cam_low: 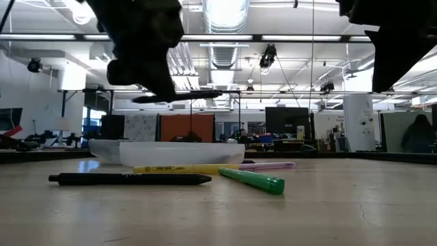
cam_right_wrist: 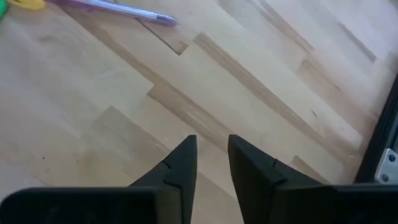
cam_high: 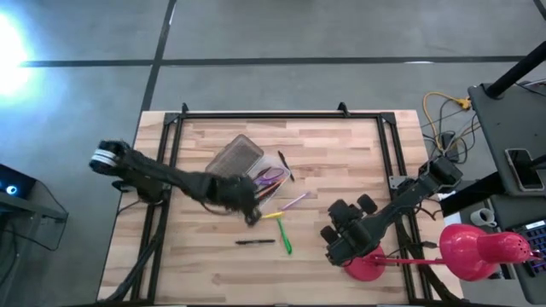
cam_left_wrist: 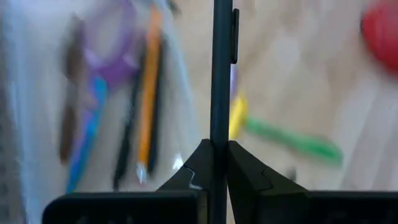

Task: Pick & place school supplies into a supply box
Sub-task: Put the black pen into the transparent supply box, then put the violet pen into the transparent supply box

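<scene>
Left gripper (cam_left_wrist: 212, 163) pinched on black pen (cam_left_wrist: 221, 74), lifted beside box (cam_high: 256, 175) for drop-in. Box at table centre, lid back, several items inside. Green marker (cam_high: 285, 238) etc. left on table. Right gripper (cam_right_wrist: 211, 158) idle nr lamp (cam_high: 465, 247), fingers slightly apart, empty.

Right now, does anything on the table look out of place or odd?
Nothing looks damaged. The left gripper holds a black pen above the supply box; the yellow pen, green marker and another black pen lie loose.

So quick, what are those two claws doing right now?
Left gripper: shut on a black pen, held above the supply box.
Right gripper: slightly open, empty, over bare table.
</scene>
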Robot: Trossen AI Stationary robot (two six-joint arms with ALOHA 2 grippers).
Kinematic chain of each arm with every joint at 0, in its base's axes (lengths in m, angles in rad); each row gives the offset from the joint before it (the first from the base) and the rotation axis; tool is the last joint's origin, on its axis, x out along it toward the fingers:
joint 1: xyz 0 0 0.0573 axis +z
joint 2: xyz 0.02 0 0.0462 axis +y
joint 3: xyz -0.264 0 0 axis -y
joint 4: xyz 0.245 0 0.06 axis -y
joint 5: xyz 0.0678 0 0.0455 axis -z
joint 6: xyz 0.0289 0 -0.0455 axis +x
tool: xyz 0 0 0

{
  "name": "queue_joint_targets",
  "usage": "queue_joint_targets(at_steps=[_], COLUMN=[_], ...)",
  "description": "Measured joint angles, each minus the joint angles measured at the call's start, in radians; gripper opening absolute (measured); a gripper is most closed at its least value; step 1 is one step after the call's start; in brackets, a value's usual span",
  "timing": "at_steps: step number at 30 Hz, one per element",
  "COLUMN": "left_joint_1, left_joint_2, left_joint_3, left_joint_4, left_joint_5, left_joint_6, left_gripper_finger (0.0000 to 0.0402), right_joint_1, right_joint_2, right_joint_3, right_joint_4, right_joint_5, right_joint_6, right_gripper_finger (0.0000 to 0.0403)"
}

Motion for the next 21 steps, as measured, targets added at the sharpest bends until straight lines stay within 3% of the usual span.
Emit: queue_joint_targets(at_steps=[4,10,21], left_joint_1=[0.128,0.211,0.217], left_joint_2=[-0.068,-0.034,-0.033], left_joint_3=[-0.133,-0.265,-0.226], left_joint_4=[0.22,0.305,0.315], left_joint_5=[-0.011,0.061,-0.001], left_joint_6=[-0.071,-0.143,-0.134], left_gripper_finger=[0.0008,0.0018,0.0089], right_joint_1=[0.0,-0.002,-0.034], right_joint_2=[0.0,0.0,0.003], right_joint_3=[0.0,0.0,-0.007], right_joint_4=[0.003,0.005,0.011], right_joint_5=[0.0,0.028,0.052], right_joint_6=[0.0,0.002,-0.007], right_gripper_finger=[0.0078,0.0079,0.0078])
